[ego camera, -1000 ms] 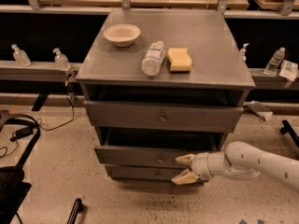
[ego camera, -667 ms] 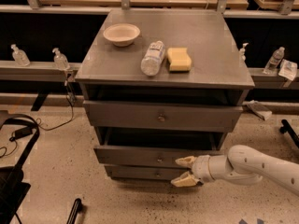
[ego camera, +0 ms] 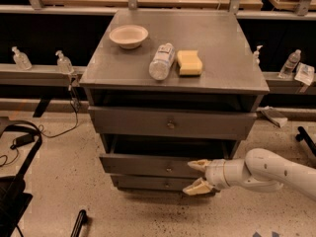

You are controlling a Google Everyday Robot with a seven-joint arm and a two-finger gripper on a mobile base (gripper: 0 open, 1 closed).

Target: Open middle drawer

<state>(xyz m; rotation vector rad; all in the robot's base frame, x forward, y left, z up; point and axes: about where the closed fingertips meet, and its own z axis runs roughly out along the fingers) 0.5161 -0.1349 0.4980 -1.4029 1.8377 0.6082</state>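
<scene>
Just right of the small round knob (ego camera: 169, 170) on the long, grey, flat-fronted middle drawer (ego camera: 138, 164), the cream-fingered gripper (ego camera: 190, 177) hangs, jaws spread wide, one above the other; the drawer front stretches level leftward.

My gripper (ego camera: 191, 177) is low at the cabinet's R front w/ fingers spread. The upper tip is by the middle drawer (ego camera: 143, 165) front, R of the knob, and the lower tip is before the bottom drawer (ego camera: 148, 182). The top drawer (ego camera: 138, 122) front is well above, so there's room upward. The floor (ego camera: 123, 211) in front is free. A black frame (ego camera: 17, 181) and a cable (ego camera: 59, 131) are far L, well apart.
</scene>
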